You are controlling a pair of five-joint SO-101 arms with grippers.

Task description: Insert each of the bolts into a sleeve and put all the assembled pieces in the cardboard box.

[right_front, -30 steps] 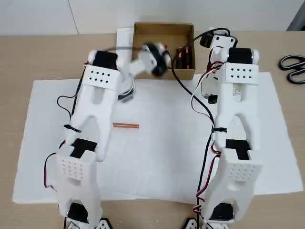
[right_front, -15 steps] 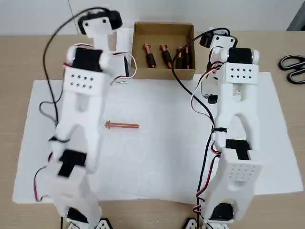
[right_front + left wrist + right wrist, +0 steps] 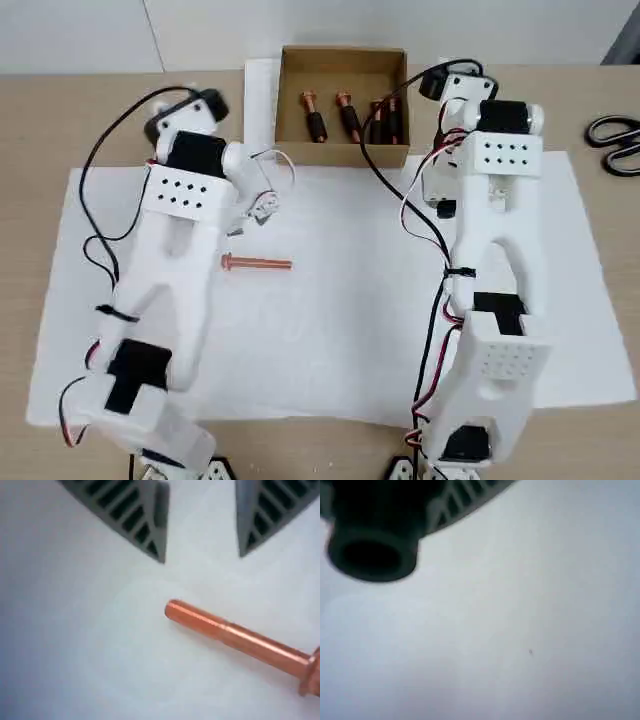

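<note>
Lying loose, the bolt (image 3: 235,637) rests just beside the left gripper (image 3: 200,555).

Bolt (image 3: 257,263) on paper (image 3: 340,330); assembled pieces (image 3: 348,117) in cardboard box (image 3: 343,51) behind it; scissors (image 3: 615,142) far right.

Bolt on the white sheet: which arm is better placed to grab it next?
Left. The left gripper hangs open just above the bolt, by the shank's plain end. The right arm stands farther across the sheet, with a black sleeve in its grip.
</note>
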